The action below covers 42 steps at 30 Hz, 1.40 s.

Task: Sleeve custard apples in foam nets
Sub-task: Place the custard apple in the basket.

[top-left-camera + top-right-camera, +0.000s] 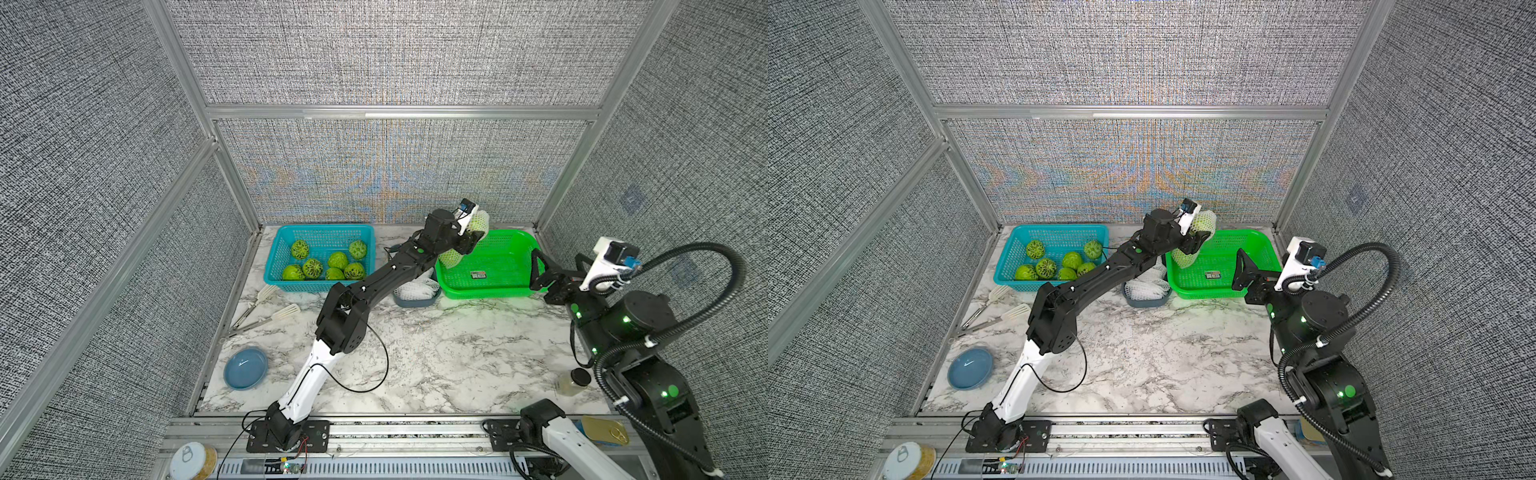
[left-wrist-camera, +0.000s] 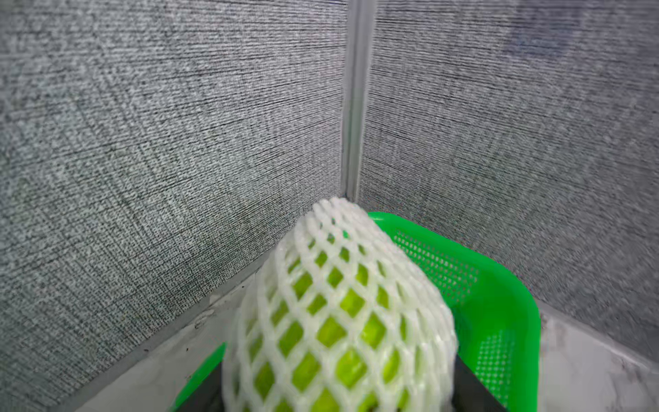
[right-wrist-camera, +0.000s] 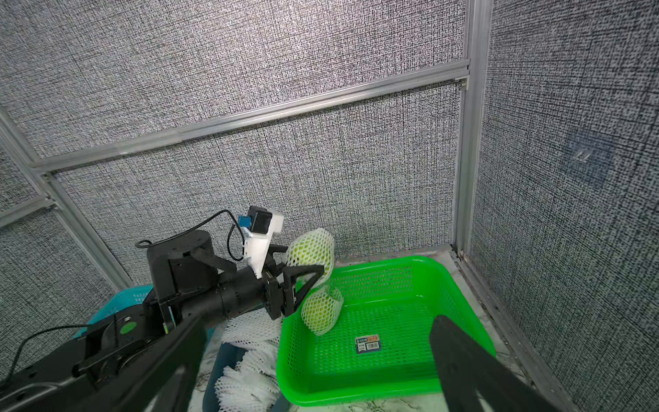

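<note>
L gripper (image 1: 467, 241) is clamped on a custard apple (image 3: 309, 254) that is sleeved in a foam net (image 2: 338, 285) and held in the air over the green basket's (image 1: 486, 291) left edge, nr the back wall. R gripper (image 1: 542, 272) is spread wide w/ nothing in it, at the basket's right rim. Seven bare custard apples (image 1: 312, 268) are seen in the blue basket (image 1: 324, 227). Spare nets (image 1: 417, 289) are piled in a grey tray (image 1: 411, 304) btwn the baskets.

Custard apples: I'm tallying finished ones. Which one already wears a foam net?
The custard apple held by the left gripper above the green basket: a white mesh net wraps it, while the fruits in the blue basket are bare.
</note>
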Each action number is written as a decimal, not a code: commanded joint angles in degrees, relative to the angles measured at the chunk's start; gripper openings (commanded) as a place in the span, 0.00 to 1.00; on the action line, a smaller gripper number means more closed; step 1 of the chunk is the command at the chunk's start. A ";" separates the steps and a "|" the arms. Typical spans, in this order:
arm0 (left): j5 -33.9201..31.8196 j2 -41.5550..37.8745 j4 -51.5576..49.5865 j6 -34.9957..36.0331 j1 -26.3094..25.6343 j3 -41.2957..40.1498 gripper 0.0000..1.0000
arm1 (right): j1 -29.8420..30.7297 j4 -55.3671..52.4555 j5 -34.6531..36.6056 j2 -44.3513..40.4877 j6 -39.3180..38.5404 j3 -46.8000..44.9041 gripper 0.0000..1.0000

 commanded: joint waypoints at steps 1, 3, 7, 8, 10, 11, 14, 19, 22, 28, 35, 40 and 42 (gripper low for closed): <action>-7.91 2.50 4.07 -11.09 -1.10 2.55 0.67 | 0.02 2.72 2.51 0.92 -0.44 0.17 0.99; -10.91 4.64 5.45 -13.46 -2.31 4.21 0.67 | -0.01 3.47 2.72 1.22 -0.99 -0.17 0.99; -13.00 9.12 6.14 -18.33 -3.82 8.18 0.67 | -0.06 4.37 2.25 1.58 -1.80 -0.36 0.99; -13.24 10.10 6.77 -19.12 -4.29 8.68 0.67 | -0.11 4.29 1.82 1.77 -1.96 -0.24 0.99; -14.08 11.54 7.74 -20.26 -5.17 9.29 0.67 | -0.13 4.08 1.25 1.79 -2.15 -0.17 0.99; -14.33 12.24 8.27 -20.79 -5.45 9.31 0.67 | -0.07 3.96 1.17 1.58 -2.26 -0.28 0.99; -15.50 14.31 9.24 -21.40 -6.25 9.77 0.67 | -0.08 3.75 1.02 0.79 -2.78 -0.79 0.99; -14.89 17.86 10.22 -20.83 -7.50 11.37 0.68 | -0.10 3.33 0.77 -0.88 -3.53 -1.72 0.99; -16.71 19.72 9.65 -19.34 -8.32 13.08 0.68 | -0.15 3.23 0.83 -1.81 -3.91 -2.28 0.99; -18.18 21.63 9.79 -18.55 -9.29 13.71 0.69 | -0.21 3.23 0.68 -3.09 -4.27 -3.37 0.99; -19.97 23.14 8.37 -15.81 -9.79 15.91 0.73 | -0.15 3.80 0.71 -4.41 -5.31 -4.54 0.99; -20.74 23.14 6.62 -13.08 -9.82 16.12 0.76 | -0.15 4.54 0.79 -4.78 -5.64 -5.56 0.99; -20.59 23.15 5.81 -12.89 -9.82 16.08 0.76 | -0.17 4.87 0.72 -4.70 -5.68 -5.88 0.99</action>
